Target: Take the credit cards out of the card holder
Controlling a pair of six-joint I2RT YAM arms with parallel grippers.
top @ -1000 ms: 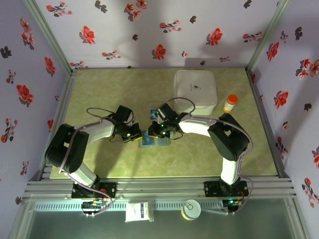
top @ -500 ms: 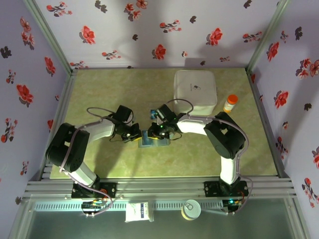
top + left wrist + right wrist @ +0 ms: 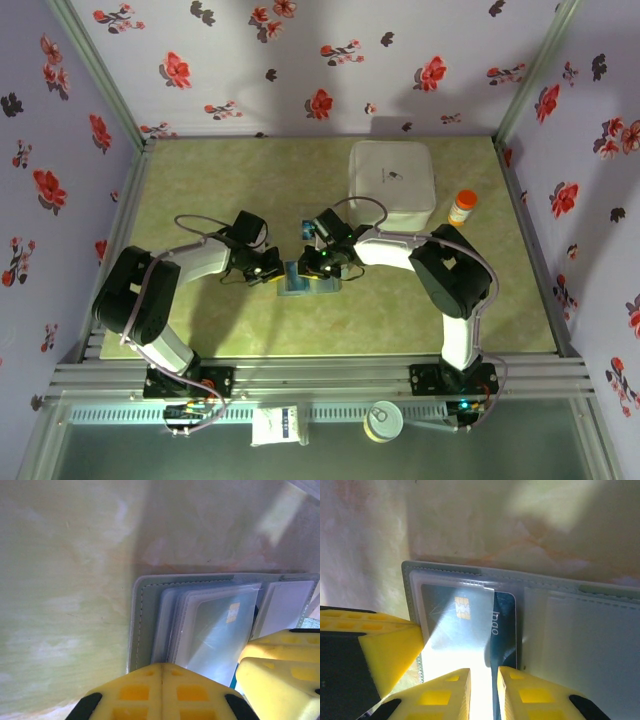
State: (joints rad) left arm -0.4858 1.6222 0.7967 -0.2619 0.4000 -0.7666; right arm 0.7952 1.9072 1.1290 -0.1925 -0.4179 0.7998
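The card holder [image 3: 306,279] lies open and flat on the table between both grippers. My left gripper [image 3: 268,268] is shut, its tips [image 3: 162,669] pressing down on the card holder's left panel [image 3: 145,615]. A credit card [image 3: 220,630] with a gold chip sits under a clear slot there. My right gripper [image 3: 323,262] stands over the same panel with its jaws a narrow gap apart [image 3: 484,671]. The dark blue credit card [image 3: 505,622] sticks partly out of the clear slot, and its edge runs down into that gap. Glare hides whether the fingers pinch it.
A big white square box [image 3: 392,182] stands at the back right with an orange-capped bottle [image 3: 462,207] beside it. A small blue rectangle [image 3: 307,225] lies just behind the card holder. A white packet [image 3: 280,425] and a round tin [image 3: 383,420] sit below the table's near edge.
The right arm's elbow has shifted slightly left. Both grippers stay at the card holder, and their jaws have not changed.
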